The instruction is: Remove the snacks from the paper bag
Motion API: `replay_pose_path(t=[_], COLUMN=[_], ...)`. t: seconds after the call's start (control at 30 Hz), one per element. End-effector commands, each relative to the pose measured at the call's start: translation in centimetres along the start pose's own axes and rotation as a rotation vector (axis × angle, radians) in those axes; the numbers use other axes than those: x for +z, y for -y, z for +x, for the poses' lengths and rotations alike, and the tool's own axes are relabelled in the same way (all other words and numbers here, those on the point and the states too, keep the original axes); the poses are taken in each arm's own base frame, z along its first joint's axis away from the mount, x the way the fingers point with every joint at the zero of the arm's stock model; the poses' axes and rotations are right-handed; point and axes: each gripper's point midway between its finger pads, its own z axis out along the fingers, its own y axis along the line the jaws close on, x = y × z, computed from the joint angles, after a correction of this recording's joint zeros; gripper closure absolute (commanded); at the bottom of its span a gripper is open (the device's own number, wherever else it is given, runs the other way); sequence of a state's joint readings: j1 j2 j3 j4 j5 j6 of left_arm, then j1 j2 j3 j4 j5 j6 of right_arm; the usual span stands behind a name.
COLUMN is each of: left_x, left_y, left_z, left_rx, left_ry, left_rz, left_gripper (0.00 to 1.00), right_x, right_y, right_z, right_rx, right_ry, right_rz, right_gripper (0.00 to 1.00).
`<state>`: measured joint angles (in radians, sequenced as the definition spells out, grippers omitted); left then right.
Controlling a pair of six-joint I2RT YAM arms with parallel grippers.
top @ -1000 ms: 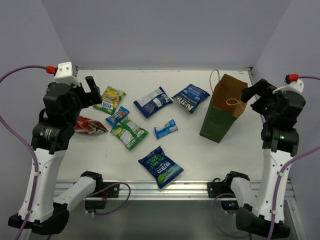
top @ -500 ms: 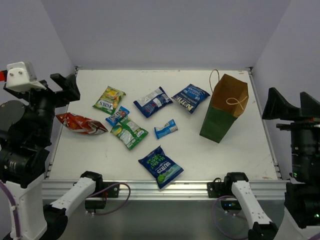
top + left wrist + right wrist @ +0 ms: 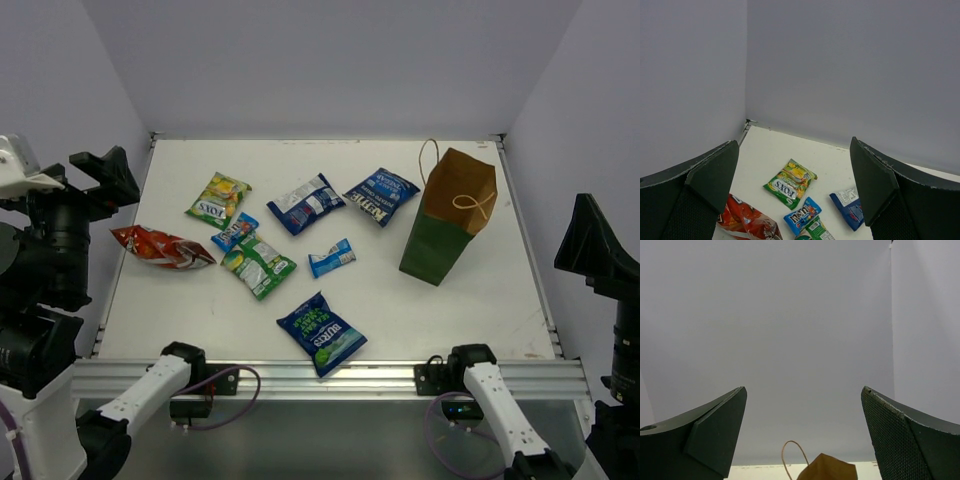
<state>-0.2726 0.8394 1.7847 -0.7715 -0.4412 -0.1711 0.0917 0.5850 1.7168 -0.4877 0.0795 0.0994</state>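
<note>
The dark green paper bag (image 3: 437, 238) stands at the table's right with its brown mouth and cord handles up; its top (image 3: 829, 468) shows low in the right wrist view. Snacks lie loose on the table: a yellow-green packet (image 3: 218, 200) (image 3: 790, 183), a red-orange one (image 3: 160, 248), a green-white one (image 3: 258, 264), a small blue packet (image 3: 235, 231), a small blue bar (image 3: 331, 257) and three dark blue bags (image 3: 306, 203) (image 3: 381, 196) (image 3: 321, 333). My left gripper (image 3: 105, 176) (image 3: 794, 142) hangs open off the table's left edge. My right gripper (image 3: 588, 243) (image 3: 804, 388) is open off the right edge.
The white table (image 3: 450, 320) is walled by pale grey panels at the back and both sides. An aluminium rail (image 3: 320, 378) with the arm mounts and cables runs along the near edge.
Both arms have drawn back from the table, the left outward to the left, the right outward to the right. The bag and packets have not moved; the red-orange packet is now uncovered.
</note>
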Motion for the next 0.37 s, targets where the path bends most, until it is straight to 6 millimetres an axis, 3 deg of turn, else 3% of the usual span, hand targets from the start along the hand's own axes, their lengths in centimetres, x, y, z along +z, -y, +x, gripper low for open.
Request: replay_pose_path(t=[0.0,0.33], left_x=[-1.11,-1.28], left_y=[-1.29,-1.77], left_z=[-2.18,-2.68], left_rx=[-0.011,-0.016], left_ry=[0.073,0.103], left_rz=[-0.045,-0.065], left_gripper=[0.00,0.00], right_x=[0.01,0.40], right_y=[0.46,0.54], right_z=[-1.50,-1.31], right_rx=[-0.036,-0.047], right_ry=[0.054,0.064], right_rz=[0.014,0.010], right_gripper=[0.01,0.01])
